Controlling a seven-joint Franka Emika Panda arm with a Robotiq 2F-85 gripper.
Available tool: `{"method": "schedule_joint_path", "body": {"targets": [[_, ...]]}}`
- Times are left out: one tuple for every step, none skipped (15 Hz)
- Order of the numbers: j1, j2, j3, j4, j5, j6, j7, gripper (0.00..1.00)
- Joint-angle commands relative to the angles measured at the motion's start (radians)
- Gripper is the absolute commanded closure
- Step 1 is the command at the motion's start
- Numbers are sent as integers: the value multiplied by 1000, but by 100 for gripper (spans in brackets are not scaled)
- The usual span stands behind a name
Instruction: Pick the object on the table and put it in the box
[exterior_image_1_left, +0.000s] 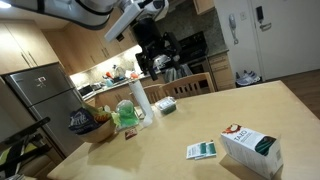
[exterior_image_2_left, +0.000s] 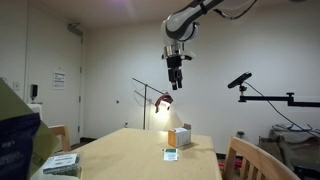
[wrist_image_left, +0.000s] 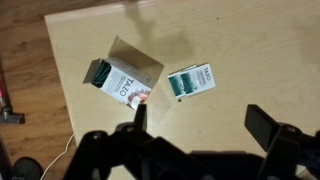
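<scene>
The object, a small teal-green packet with a pale border (wrist_image_left: 190, 82), lies flat on the light wooden table, just beside the box. It shows in both exterior views (exterior_image_1_left: 201, 150) (exterior_image_2_left: 171, 153). The box, a white carton with dark green patches and a red-orange mark (wrist_image_left: 125, 80), also shows in both exterior views (exterior_image_1_left: 250, 150) (exterior_image_2_left: 180, 137). My gripper (wrist_image_left: 205, 125) is open and empty. It hangs high above the table in both exterior views (exterior_image_1_left: 157, 65) (exterior_image_2_left: 176, 85), well clear of packet and box.
A mostly white packet (exterior_image_1_left: 165, 105) (exterior_image_2_left: 62, 163), a dark snack bag (exterior_image_1_left: 85, 122) (exterior_image_2_left: 18, 140), stacked cups (exterior_image_1_left: 140, 100) and a green bag (exterior_image_1_left: 127, 115) sit at one table end. Chairs (exterior_image_1_left: 190, 85) (exterior_image_2_left: 250, 160) stand at the edges. The table edge and wooden floor (wrist_image_left: 25, 90) show on the left.
</scene>
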Motion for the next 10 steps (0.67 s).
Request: {"method": "schedule_joint_path", "body": {"targets": [[8,-5,4,-20,-115,128,-15,0],[10,-7,2,-29,-131,173,10,0],[7,-5,5,-31,-130,206,21,0],[6,-2,6,-31,-127,227,30,0],[2,-2,9,-32,-116,245,19,0],[0,9,10,-13,-110,203,1,0],[0,10,10,-13,-110,208,0,0],[0,11,10,-13,-110,208,0,0],[0,12,10,-13,-110,208,0,0],[0,13,10,-13,-110,208,0,0]]}}
